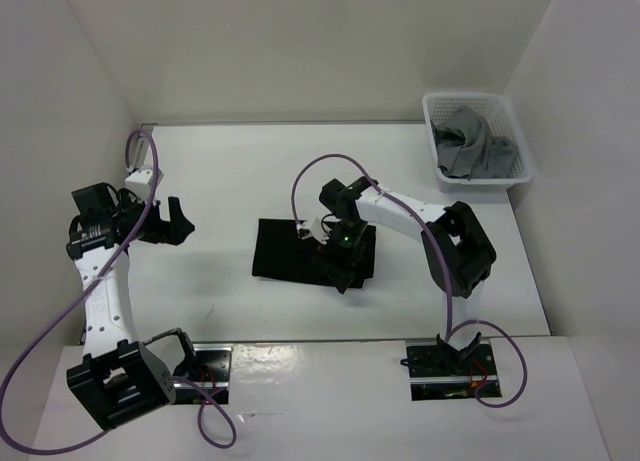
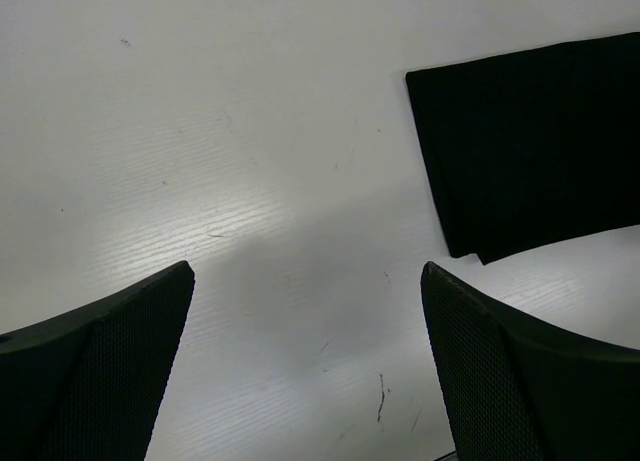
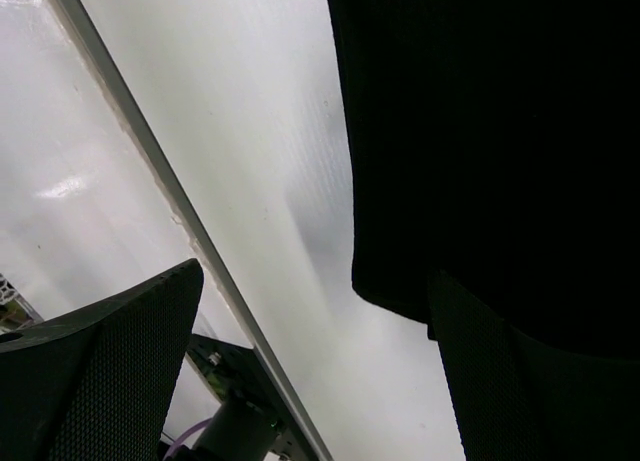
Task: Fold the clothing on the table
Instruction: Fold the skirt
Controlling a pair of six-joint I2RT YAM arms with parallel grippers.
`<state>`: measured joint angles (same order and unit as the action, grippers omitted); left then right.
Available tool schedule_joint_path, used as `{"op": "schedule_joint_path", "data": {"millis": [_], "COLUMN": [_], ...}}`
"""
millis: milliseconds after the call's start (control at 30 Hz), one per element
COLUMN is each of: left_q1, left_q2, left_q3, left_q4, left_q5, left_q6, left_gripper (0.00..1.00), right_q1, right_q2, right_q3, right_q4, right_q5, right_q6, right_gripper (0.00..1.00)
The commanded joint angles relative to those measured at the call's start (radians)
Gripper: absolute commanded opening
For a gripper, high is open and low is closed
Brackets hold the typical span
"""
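Currently the right gripper (image 3: 312, 276), wide open and empty, straddles one edge of the clothing (image 1: 285, 249); the left gripper (image 1: 172, 221) sits farther off.

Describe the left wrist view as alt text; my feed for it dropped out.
The left gripper hangs open above the white table, holding nothing. The black clothing lies flat at the upper right of the view, with one corner close to a fingertip.

left arm (image 1: 103, 306), right arm (image 1: 400, 207): white links, black joints | cables (image 1: 330, 158): purple | tool fingers (image 2: 90, 371): black mesh
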<state>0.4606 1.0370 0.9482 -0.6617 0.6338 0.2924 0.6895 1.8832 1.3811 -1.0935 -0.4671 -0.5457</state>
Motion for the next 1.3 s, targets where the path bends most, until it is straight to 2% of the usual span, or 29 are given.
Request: {"op": "schedule_joint_path", "data": {"millis": [0, 300, 733, 1000, 1267], "left_q1": [0.006, 0.006, 0.006, 0.006, 0.006], "left_q2": [-0.002, -0.002, 0.008, 0.028, 0.037], "left_q3": [0.026, 0.026, 0.026, 0.026, 0.035], "left_q4": [0.001, -0.009, -0.009, -0.018, -0.027], "left_q5": [0.041, 0.041, 0.050, 0.050, 0.060], "left_q6": [0.042, 0.042, 0.042, 0.051, 0.060], "left_gripper": [1.00, 1.00, 1.00, 1.00, 1.00], "right_q1": [0.005, 0.005, 0.005, 0.005, 0.005], "right_q2": [0.024, 0.051, 0.094, 0.103, 0.071], "right_q3": [0.030, 0.049, 0.049, -0.004, -0.043], "right_q4": [0.000, -0.042, -0.052, 0.009, 0.040], "right_q5": [-0.045, -0.111, -0.130, -0.059, 0.083], "right_q6": [-0.019, -0.060, -0.079, -0.031, -0.003], "right_gripper": [0.96, 0.96, 0.96, 0.96, 0.96]}}
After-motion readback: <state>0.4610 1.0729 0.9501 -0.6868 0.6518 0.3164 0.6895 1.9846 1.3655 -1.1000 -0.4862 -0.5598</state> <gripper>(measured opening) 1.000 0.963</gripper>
